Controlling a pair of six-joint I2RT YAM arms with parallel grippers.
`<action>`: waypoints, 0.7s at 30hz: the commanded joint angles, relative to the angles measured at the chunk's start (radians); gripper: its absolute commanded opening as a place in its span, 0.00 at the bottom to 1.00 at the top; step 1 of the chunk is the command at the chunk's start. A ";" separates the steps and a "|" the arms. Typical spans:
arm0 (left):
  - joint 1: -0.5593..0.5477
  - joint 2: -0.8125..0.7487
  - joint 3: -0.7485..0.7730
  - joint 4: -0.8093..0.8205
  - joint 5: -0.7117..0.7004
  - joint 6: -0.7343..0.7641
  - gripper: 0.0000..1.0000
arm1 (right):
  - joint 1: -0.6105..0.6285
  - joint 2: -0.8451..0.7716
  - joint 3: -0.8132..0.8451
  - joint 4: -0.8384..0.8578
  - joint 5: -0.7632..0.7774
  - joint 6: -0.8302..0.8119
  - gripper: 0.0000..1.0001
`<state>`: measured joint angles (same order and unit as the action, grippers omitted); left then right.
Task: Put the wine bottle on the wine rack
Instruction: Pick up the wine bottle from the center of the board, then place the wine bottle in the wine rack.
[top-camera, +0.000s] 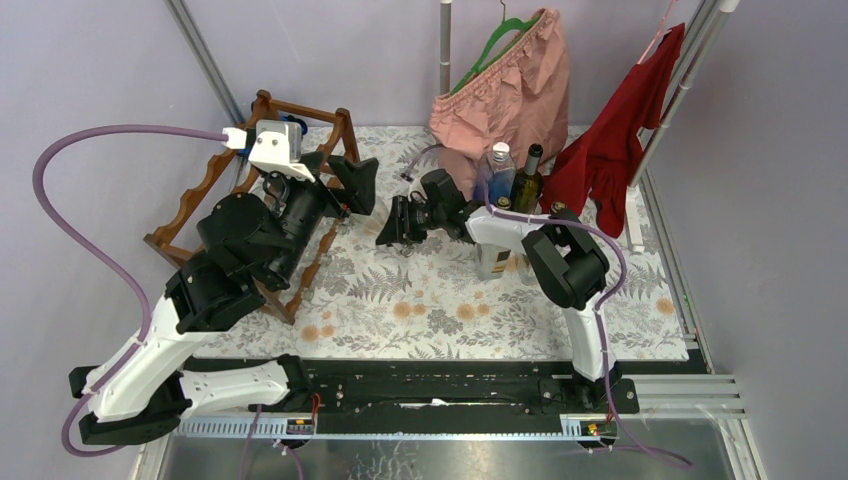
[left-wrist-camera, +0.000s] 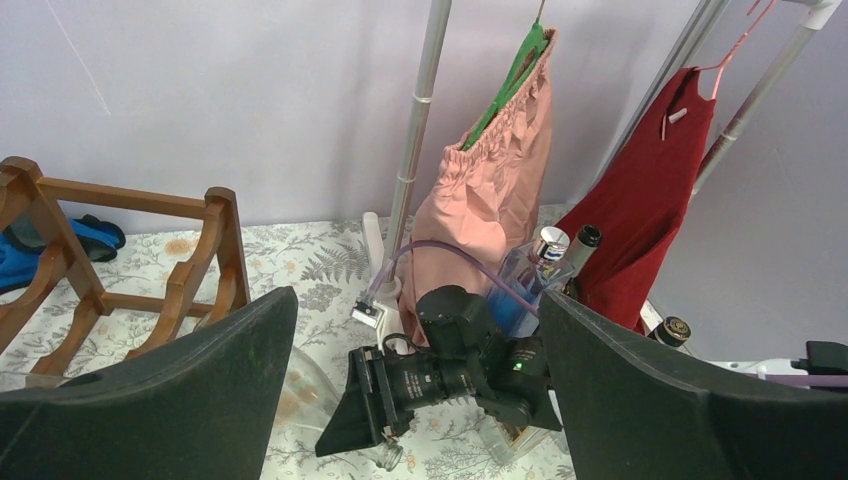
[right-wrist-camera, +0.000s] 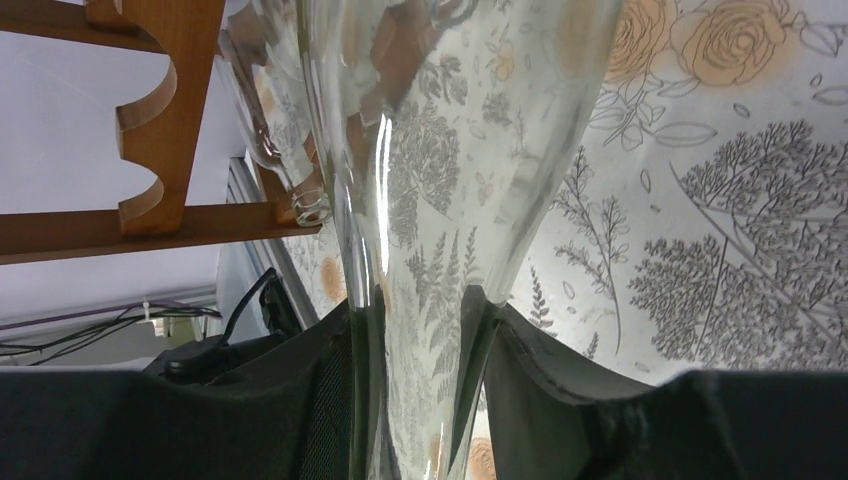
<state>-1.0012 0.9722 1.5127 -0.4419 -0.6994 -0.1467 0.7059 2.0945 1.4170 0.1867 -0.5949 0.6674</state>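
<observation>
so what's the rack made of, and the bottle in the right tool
The wine rack looks like wood, reddish-brown and lightly glossy, probably stained: solid sawn scalloped rails in the right wrist view. The bottle in the right tool looks like clear glass, possibly plastic: the floral cloth shows through it, with sharp bright glints.

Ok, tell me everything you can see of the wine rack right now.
The wine rack is a reddish-brown wooden frame: wavy scalloped rails joined by thin straight cross bars, with thicker corner posts. It looks smooth and intact. It stands on the floral tablecloth at the far left, near the back wall. The left arm crosses above it and hides its middle; contact cannot be told. The clear glass bottle in the right claw shows beside one rail.
</observation>
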 joint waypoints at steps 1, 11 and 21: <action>0.004 -0.008 0.023 0.049 -0.010 0.010 0.97 | -0.010 -0.009 0.108 0.229 -0.099 -0.090 0.00; 0.004 -0.011 0.021 0.046 -0.017 0.017 0.97 | -0.030 0.061 0.236 -0.018 0.034 -0.378 0.34; 0.004 0.000 0.019 0.044 -0.012 0.023 0.97 | -0.030 0.119 0.298 -0.085 0.172 -0.563 0.56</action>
<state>-1.0012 0.9726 1.5127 -0.4419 -0.6998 -0.1390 0.6842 2.2345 1.6379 0.0082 -0.4946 0.2127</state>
